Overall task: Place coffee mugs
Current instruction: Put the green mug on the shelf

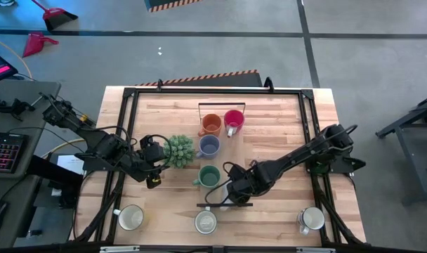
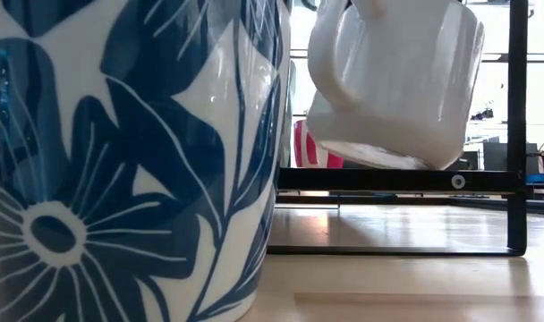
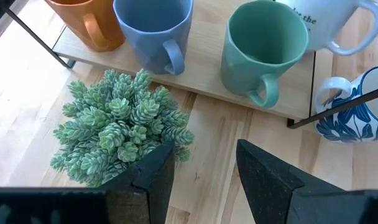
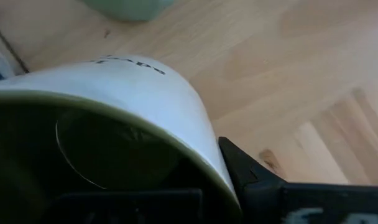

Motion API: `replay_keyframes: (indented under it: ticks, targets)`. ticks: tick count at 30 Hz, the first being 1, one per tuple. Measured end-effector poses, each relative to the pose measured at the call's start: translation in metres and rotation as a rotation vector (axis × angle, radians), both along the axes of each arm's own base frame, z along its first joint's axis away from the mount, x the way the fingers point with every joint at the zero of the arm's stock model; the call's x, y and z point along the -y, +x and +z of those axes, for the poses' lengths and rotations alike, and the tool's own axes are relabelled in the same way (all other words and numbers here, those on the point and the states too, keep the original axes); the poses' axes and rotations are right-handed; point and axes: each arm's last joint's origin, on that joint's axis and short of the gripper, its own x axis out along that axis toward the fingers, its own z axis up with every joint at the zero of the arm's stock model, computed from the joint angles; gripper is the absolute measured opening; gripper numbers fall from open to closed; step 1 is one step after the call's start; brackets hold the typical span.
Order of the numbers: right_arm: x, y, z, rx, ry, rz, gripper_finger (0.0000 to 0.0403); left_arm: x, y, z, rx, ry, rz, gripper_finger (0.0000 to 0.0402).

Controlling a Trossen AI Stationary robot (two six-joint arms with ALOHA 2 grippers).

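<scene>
Orange [image 1: 211,124], pink-red [image 1: 233,119], lavender-blue [image 1: 208,145] and teal-green [image 1: 209,176] mugs stand grouped mid-table on a thin wooden board [image 3: 204,93]. My right gripper [image 1: 226,195] is shut on a white mug [image 2: 393,76] with dark lettering, just near of the teal mug [image 3: 263,46]. A blue-and-white flowered mug [image 1: 206,222] stands at the near edge between two white mugs [image 1: 130,218] [image 1: 312,219]. My left gripper [image 3: 204,152] hangs open beside the spiky green plant [image 1: 178,151], touching nothing. No olive-green mug shows. My right gripper holds the white mug by its rim [image 4: 204,146]. One finger [image 4: 251,180] lies against the outside of the wall; the other is hidden in the mug's dark inside. The mug is lifted clear of the table and tilted, its handle [image 2: 330,63] out to one side.
A black metal frame [image 2: 518,125] runs round the tabletop, with a low bar [image 2: 397,179] crossing behind the lifted mug. The potted plant [image 3: 117,127] stands just left of the mug group. Bare wood [image 1: 284,133] lies right of the mugs.
</scene>
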Motion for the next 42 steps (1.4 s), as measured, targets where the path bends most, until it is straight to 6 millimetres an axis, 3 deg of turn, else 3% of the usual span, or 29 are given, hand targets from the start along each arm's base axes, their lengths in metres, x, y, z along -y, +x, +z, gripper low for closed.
replay_keyframes:
  ticks: [42]
  targets:
    - [0.0003,0.0012,0.001,0.004,-0.034,0.01,0.0,0.0003,0.0005,0.0002,0.005,-0.005,0.001,0.0161]
